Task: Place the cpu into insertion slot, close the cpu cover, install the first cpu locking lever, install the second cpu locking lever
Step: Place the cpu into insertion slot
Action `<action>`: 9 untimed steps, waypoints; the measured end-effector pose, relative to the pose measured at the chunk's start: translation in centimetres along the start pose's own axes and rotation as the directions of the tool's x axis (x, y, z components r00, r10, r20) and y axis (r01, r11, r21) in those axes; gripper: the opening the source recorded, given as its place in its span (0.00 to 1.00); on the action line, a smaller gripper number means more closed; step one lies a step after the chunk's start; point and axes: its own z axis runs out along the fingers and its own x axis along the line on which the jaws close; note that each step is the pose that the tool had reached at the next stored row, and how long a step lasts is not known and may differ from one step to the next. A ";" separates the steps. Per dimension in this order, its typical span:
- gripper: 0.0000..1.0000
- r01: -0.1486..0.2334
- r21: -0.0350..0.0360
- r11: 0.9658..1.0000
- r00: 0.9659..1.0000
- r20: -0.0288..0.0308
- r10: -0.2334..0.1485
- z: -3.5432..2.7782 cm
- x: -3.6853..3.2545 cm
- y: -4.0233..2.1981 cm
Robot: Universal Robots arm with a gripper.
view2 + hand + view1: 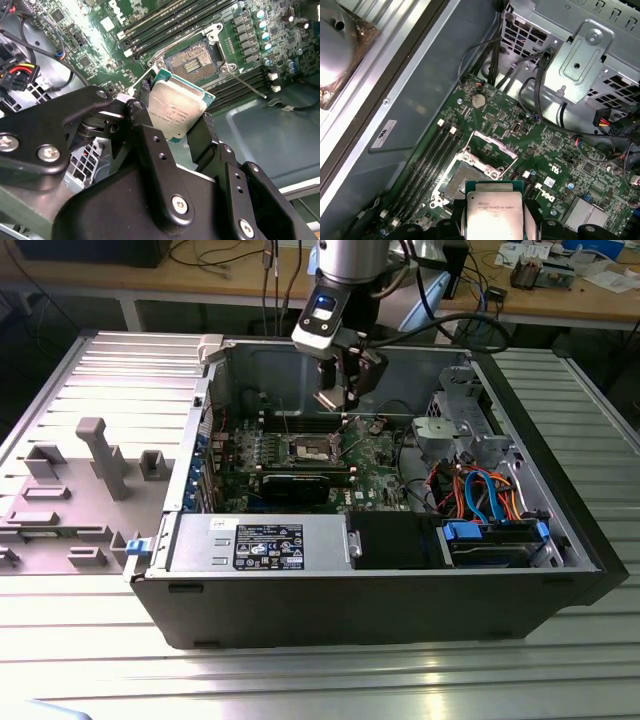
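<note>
1. The black two-finger gripper (172, 119) is pinched on the cpu (176, 107), a small flat square chip with a dull silver-grey metal lid on a green substrate. One finger (150, 135) presses on each of two opposite edges, leaving the lid bare.
2. The chip is in the air, not seated. In the exterior view the gripper (335, 395) hangs inside the open black computer case (400, 610), at about one o'clock from the insertion slot (312, 448) and apart from it.
3. The insertion slot (194, 61) is a square socket with a dark centre and silvery rim on the green motherboard (560, 165), and it lies bare. The cpu cover (496, 144), a thin silvery frame with a cut-out middle, is open on the far side of the socket (457, 182), beyond the chip (493, 215).
4. A thin metal locking lever (248, 85) lies swung out beside the socket, unlatched.
5. Handling, as a judgement: the chip looks light, rigid and smooth, so it could slip or tilt in a weak pinch. Its underside contacts and the socket's centre are probably delicate. The edges are the right place to hold it, which is the grip seen here, and it should go down flat and square.
</note>
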 end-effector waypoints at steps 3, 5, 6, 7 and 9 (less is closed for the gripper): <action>0.55 -0.023 0.000 1.000 1.000 0.001 0.023 0.14 0.00 -0.02; 0.55 -0.050 0.000 0.999 0.999 0.002 0.050 0.29 0.00 -0.02; 0.55 -0.062 0.000 0.998 0.998 0.003 0.062 0.36 0.00 -0.03; 0.55 -0.077 0.000 0.997 0.997 0.003 0.077 0.45 0.00 -0.03; 0.55 -0.109 0.001 0.994 0.994 0.004 0.109 0.63 0.00 -0.04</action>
